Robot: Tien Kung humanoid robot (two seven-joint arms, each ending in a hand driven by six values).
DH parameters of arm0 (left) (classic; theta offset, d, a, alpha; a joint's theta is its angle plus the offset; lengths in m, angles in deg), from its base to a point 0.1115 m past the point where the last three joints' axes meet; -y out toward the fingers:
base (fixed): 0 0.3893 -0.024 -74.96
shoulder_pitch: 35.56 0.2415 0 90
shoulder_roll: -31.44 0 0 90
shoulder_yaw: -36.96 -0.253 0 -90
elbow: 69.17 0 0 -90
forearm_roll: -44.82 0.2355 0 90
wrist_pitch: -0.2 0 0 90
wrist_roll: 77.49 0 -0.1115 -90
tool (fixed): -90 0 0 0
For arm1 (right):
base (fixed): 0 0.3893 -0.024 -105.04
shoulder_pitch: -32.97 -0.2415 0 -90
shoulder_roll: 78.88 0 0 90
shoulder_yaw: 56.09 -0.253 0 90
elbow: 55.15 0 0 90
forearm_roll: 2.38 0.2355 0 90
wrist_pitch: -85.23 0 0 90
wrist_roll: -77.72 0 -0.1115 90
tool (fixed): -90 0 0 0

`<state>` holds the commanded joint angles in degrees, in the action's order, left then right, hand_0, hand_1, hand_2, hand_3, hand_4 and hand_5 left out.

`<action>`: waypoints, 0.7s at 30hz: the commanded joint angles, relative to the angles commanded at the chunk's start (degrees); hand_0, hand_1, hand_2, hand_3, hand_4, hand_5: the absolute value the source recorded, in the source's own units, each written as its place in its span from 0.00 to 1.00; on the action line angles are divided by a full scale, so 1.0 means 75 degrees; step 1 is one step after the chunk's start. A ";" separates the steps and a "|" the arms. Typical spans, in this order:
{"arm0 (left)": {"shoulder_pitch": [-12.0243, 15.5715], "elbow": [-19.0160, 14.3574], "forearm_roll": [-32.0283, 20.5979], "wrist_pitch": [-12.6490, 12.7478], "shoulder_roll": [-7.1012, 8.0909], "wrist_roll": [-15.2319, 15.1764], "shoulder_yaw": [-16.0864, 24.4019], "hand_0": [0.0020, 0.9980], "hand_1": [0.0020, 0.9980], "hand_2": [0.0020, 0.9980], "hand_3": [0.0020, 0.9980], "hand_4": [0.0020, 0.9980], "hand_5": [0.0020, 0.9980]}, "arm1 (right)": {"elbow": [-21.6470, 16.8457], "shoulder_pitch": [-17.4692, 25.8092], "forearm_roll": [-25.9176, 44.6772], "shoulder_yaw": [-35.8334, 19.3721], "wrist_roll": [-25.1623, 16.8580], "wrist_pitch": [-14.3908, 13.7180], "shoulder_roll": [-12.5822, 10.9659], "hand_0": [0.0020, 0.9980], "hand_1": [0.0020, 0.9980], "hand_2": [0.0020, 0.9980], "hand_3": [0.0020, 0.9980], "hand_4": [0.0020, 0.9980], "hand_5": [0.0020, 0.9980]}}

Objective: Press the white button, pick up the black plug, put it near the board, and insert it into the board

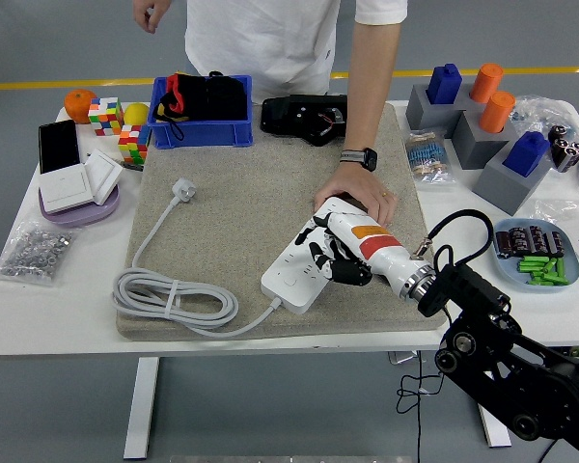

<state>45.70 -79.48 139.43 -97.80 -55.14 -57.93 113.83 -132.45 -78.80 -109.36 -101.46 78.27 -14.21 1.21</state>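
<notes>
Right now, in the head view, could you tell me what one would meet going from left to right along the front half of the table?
Bag of nuts → coiled white cable → power strip → right hand → blue tray of small parts.

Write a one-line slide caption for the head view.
Robot's right hand over the white power strip while a person's hand steadies its far end.

Your right hand (330, 253) had black fingers, a white forearm shell with orange and red bands, a silver wrist ring, black cable looping beside it
</notes>
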 joint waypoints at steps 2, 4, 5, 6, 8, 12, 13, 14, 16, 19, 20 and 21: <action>-0.0007 0.0000 0.0024 0.0002 0.0012 0.0001 0.0023 0.70 0.67 0.65 0.65 0.56 0.19 | -0.0057 0.0130 0.0009 -0.0218 -0.0041 -0.0026 -0.0086 0.00 0.01 0.12 0.59 0.28 0.00; -0.0020 0.0000 0.0050 0.0006 0.0025 0.0004 0.0053 0.70 0.67 0.65 0.65 0.56 0.19 | -0.0130 0.0306 0.0025 -0.0526 -0.0121 -0.0069 -0.0160 0.51 0.45 0.45 0.67 0.76 0.15; -0.0032 0.0000 0.0040 0.0008 0.0031 0.0002 0.0048 0.70 0.67 0.65 0.65 0.56 0.19 | -0.0150 0.0373 0.0039 -0.0669 -0.0159 -0.0092 -0.0181 0.51 0.45 0.45 0.67 0.76 0.15; -0.0042 0.0000 0.0035 0.0011 0.0034 -0.0002 0.0049 0.70 0.67 0.65 0.65 0.56 0.19 | -0.0160 0.0418 0.0048 -0.0758 -0.0177 -0.0101 -0.0194 0.51 0.45 0.45 0.67 0.76 0.15; -0.0102 0.0000 0.0014 0.0011 0.0045 -0.0001 0.0016 0.70 0.67 0.65 0.65 0.56 0.19 | -0.0145 0.0580 0.0059 -0.1039 -0.0271 -0.0141 -0.0235 0.51 0.45 0.45 0.67 0.76 0.15; -0.0159 0.0000 0.0038 -0.0012 0.0062 0.0007 -0.0049 0.70 0.67 0.65 0.65 0.56 0.19 | -0.0103 0.0876 0.0078 -0.1443 -0.0341 -0.0139 -0.0272 0.76 0.69 0.66 0.76 0.92 0.27; -0.0157 0.0000 0.0067 -0.0014 0.0065 0.0009 -0.0033 0.70 0.67 0.65 0.65 0.56 0.19 | -0.0097 0.0959 0.0073 -0.1546 -0.0339 -0.0126 -0.0266 0.76 0.69 0.66 0.76 0.92 0.27; -0.0152 0.0000 0.0087 -0.0013 0.0066 0.0006 -0.0019 0.70 0.67 0.65 0.65 0.56 0.19 | -0.0094 0.1031 0.0069 -0.1640 -0.0334 -0.0110 -0.0257 0.76 0.69 0.66 0.76 0.92 0.27; -0.0111 0.0000 0.0108 -0.0013 0.0058 0.0004 0.0000 0.70 0.67 0.65 0.65 0.56 0.19 | -0.0096 0.1255 0.0108 -0.1905 -0.0370 -0.0106 -0.0229 0.90 0.86 0.83 0.86 1.00 0.44; -0.0060 0.0000 0.0125 -0.0008 0.0039 -0.0001 0.0026 0.70 0.67 0.65 0.65 0.56 0.19 | -0.0103 0.1527 0.0081 -0.2220 -0.0370 -0.0091 -0.0145 0.90 0.86 0.83 0.86 1.00 0.44; -0.0048 0.0000 0.0127 -0.0008 0.0033 0.0000 0.0029 0.70 0.67 0.65 0.65 0.56 0.19 | -0.0107 0.1598 0.0068 -0.2292 -0.0363 -0.0081 -0.0122 0.90 0.86 0.83 0.86 1.00 0.44; -0.0039 0.0000 0.0126 -0.0008 0.0027 0.0000 0.0029 0.70 0.67 0.65 0.65 0.56 0.19 | -0.0105 0.1645 0.0063 -0.2335 -0.0355 -0.0070 -0.0109 0.93 0.91 0.89 0.91 1.00 0.50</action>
<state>45.41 -79.48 140.37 -97.86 -54.93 -57.93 114.05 -133.24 -66.46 -108.89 -118.97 75.61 -14.73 0.39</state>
